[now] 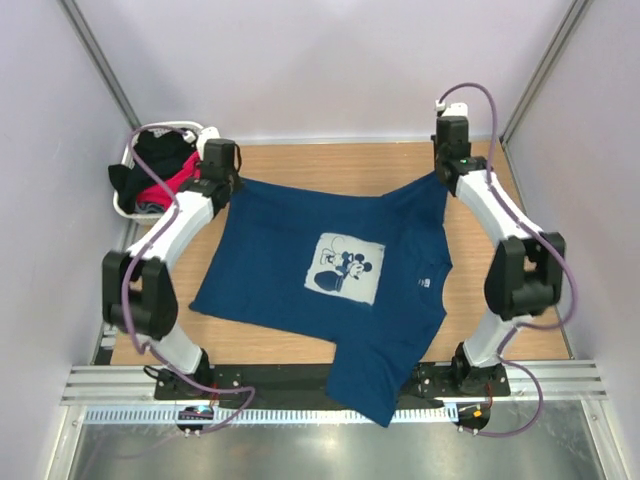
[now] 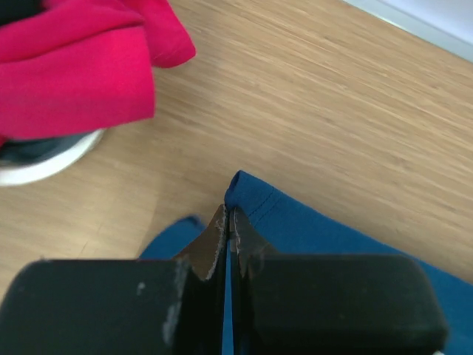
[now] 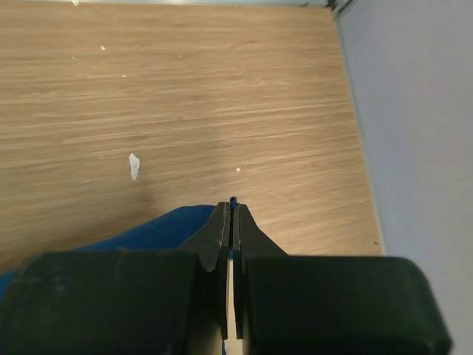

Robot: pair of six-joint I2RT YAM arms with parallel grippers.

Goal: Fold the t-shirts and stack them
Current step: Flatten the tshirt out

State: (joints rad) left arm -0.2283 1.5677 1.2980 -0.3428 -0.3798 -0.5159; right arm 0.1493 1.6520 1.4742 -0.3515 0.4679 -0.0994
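The navy blue t-shirt (image 1: 300, 250) with its pale cartoon-mouse print (image 1: 345, 268) lies spread face up across the wooden table, one sleeve hanging over the near edge. My left gripper (image 1: 232, 182) is shut on the shirt's far left corner; in the left wrist view blue fabric (image 2: 295, 222) runs between the closed fingertips (image 2: 229, 214). My right gripper (image 1: 443, 178) is shut on the far right corner, a sliver of blue cloth (image 3: 162, 229) pinched at its tips (image 3: 233, 207). More t-shirts, pink (image 1: 170, 185) and black (image 1: 160, 150), are piled in the basket.
A small white basket (image 1: 130, 205) stands at the far left corner, its pink cloth (image 2: 74, 66) close to my left gripper. Pale walls close in the table on three sides. A metal rail (image 1: 320, 385) runs along the near edge.
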